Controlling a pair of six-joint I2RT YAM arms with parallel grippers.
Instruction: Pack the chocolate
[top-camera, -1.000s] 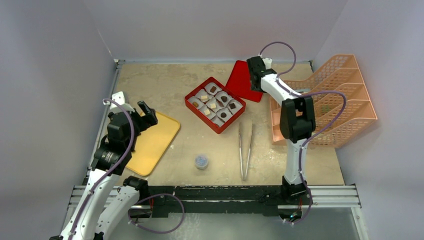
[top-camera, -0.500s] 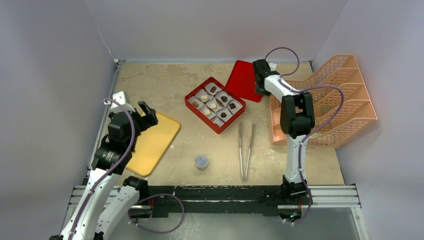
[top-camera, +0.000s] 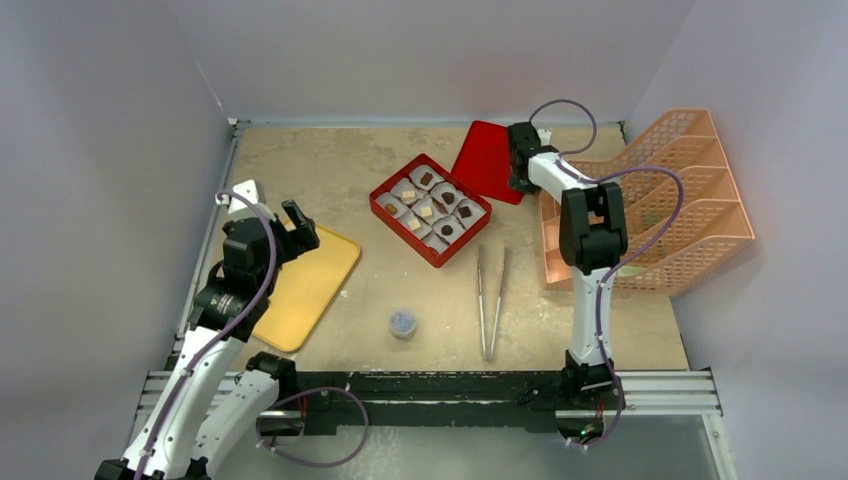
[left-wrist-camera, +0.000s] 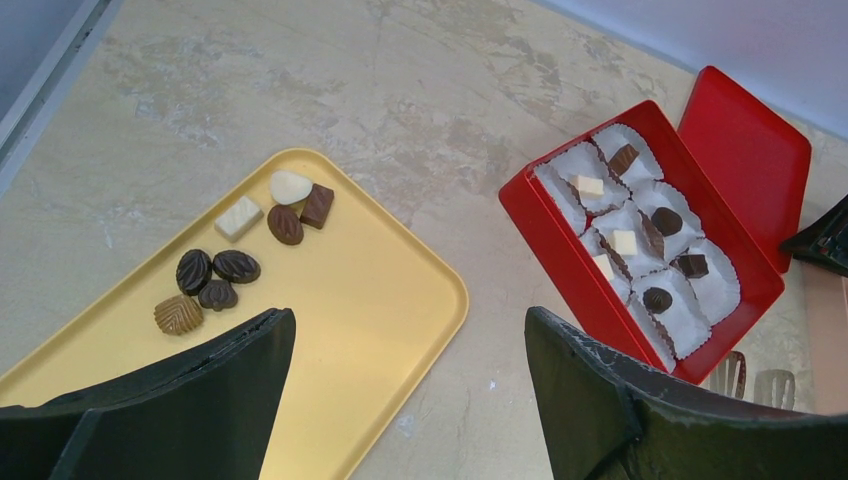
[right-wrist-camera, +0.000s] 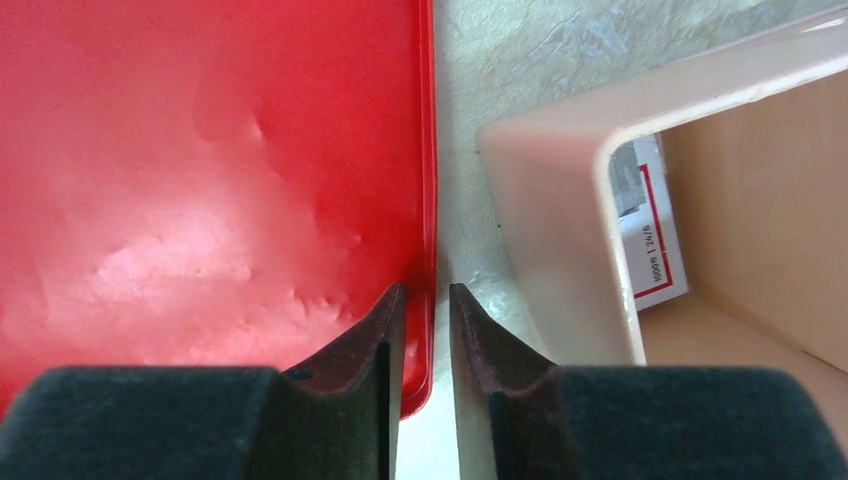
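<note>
One printed item for you: a white label (right-wrist-camera: 648, 225) with a red line border, stuck inside the peach rack (right-wrist-camera: 560, 200), ahead and to the right of the right tool (right-wrist-camera: 425, 292). Its dark characters run sideways. They are small and blurred, so you cannot read them with certainty. Nothing else in any view is legible.

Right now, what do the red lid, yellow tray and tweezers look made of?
Red lid: glossy sheet with shallow dents and a turned-up rim, probably thin metal, possibly plastic.
Yellow tray: smooth, satin, rounded raised rim, likely moulded plastic.
Tweezers: silvery, pale sheen, probably steel.
</note>
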